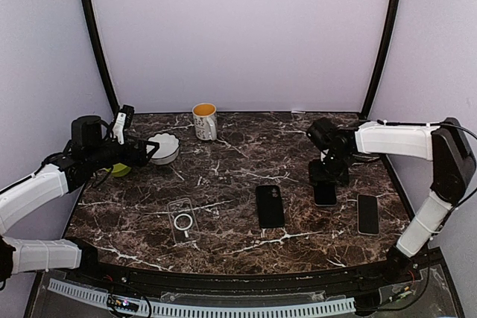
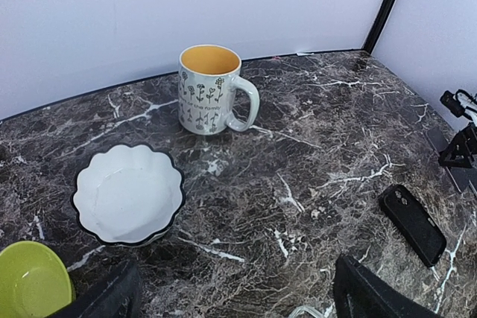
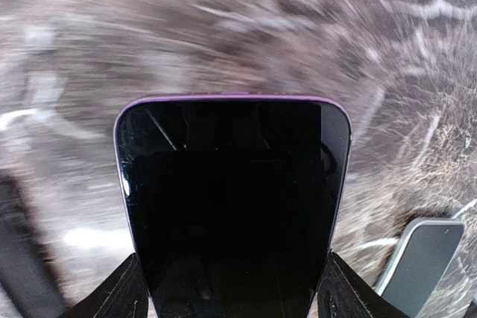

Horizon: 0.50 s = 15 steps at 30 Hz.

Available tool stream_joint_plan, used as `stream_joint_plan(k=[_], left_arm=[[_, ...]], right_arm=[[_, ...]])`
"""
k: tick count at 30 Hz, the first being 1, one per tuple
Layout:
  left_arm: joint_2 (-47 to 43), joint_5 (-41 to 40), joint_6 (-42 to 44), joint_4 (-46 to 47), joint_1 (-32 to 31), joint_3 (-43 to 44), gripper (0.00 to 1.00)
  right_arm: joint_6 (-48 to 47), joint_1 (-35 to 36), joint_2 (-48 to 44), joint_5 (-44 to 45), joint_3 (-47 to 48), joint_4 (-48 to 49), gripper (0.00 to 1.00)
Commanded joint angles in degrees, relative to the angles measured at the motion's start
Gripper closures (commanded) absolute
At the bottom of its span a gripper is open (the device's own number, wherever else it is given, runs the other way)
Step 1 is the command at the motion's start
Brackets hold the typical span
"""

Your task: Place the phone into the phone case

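Note:
The clear phone case with a white ring lies flat at the front left of the table; a sliver of it shows at the bottom edge of the left wrist view. My right gripper is shut on a black-screened phone with a purple edge, held by its sides just above the table at the right. My left gripper is open and empty, hovering beside the white bowl, far back-left of the case. In the left wrist view its gripper spans bare marble.
A black phone lies in the middle, also in the left wrist view. Another phone lies at the right, grey in the right wrist view. A white scalloped bowl, a green bowl and a flowered mug stand at the back left.

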Motion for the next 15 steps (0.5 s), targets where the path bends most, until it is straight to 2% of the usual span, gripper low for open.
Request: stream_joint_plan(k=[1, 5, 10, 15], left_arm=[[-1.6, 1.0, -0.8, 0.5, -0.6, -1.0, 0.09], [-2.1, 0.3, -0.5, 0.3, -0.9, -1.1, 0.09], [-2.6, -0.7, -0.1, 0.1, -1.3, -1.2, 0.09], [-2.7, -0.6, 0.0, 0.0, -1.5, -1.2, 0.09]], right_arm=[[9.9, 10.6, -4.1, 7.8, 4.3, 4.9, 1.00], [16.7, 20.2, -1.8, 12.3, 6.3, 10.2, 1.00], [23.1, 29.7, 5.1, 21.0, 12.4, 6.9, 1.00], [23.7, 32.0, 10.4, 20.7, 15.6, 4.6, 1.00]])
